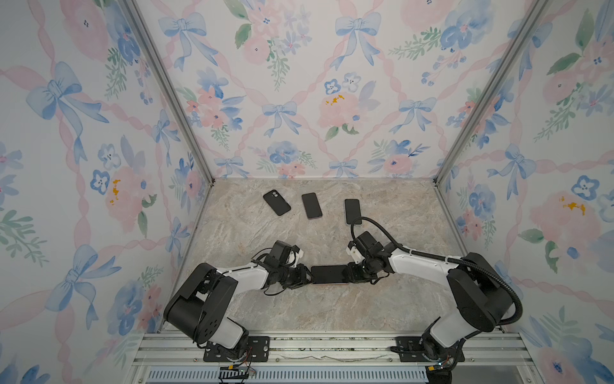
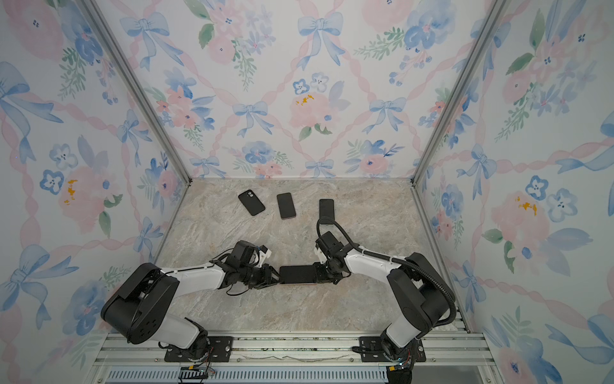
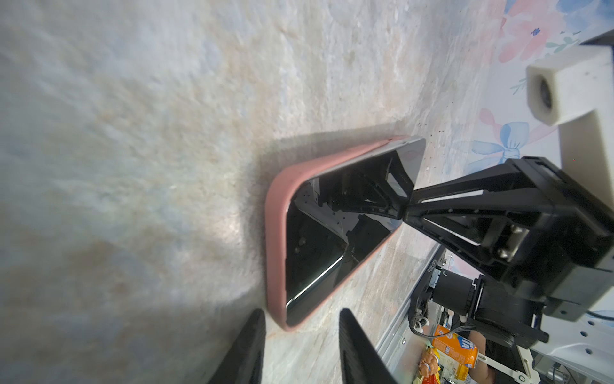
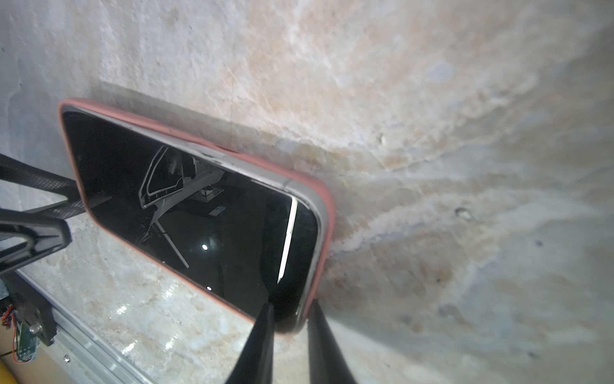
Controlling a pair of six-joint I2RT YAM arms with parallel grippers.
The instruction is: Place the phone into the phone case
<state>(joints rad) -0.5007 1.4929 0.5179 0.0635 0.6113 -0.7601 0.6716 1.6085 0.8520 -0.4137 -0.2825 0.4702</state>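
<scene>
Phone (image 1: 327, 274) lies half-seated in case (image 3: 275, 239) on table (image 1: 332, 316), one long edge proud. Left claw (image 3: 300, 314) gapes at its end. Right claw (image 4: 291, 304) straddles a corner, grip unclear. Uneven squeeze could pop phone out.

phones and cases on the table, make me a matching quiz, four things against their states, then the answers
Things
1 pink case
2 black case
3 left fingers
4 right fingers

States
a apart, loose around one end of a case
b lying at the back of the table, camera hole up
c mostly closed over one end of the phone and its case
d has a phone in it, between the two arms

Pairs: 1-d, 2-b, 3-a, 4-c
</scene>
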